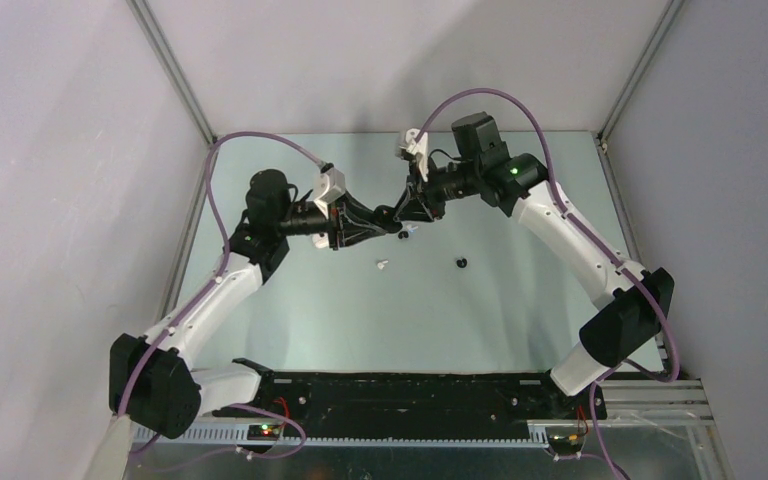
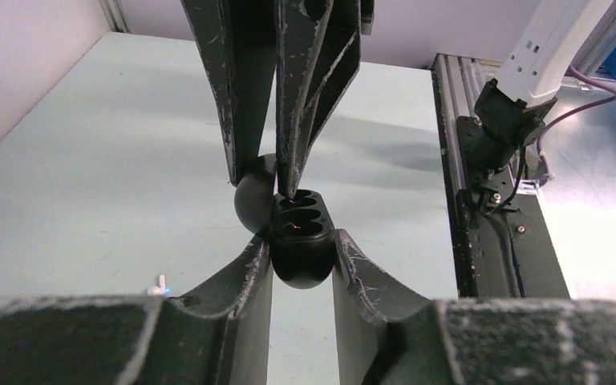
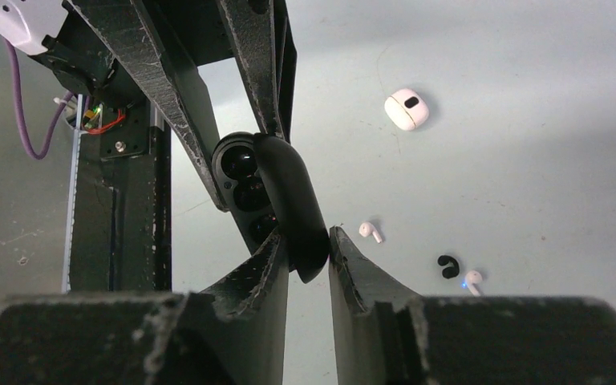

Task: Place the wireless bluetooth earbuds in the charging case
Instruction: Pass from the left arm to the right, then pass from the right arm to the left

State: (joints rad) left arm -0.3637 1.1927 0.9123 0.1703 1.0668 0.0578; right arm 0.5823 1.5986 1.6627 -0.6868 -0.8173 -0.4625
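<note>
Charging case: white, dark mark up, lay on the table — well apart from both grippers.
Black oval case: hinged open; left gripper was clamped on its socketed base, right gripper pinched its lid.
Earbuds: one earbud lay near the right fingers, the other earbud just beside the black bit.

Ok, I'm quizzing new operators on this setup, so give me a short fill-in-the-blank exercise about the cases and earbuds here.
The open case in the left gripper is ____ in colour.
The white charging case lies on the table, held by ____ gripper.
The number of white earbuds lying loose on the table is ____.
Missing words: black; neither; two.
</note>
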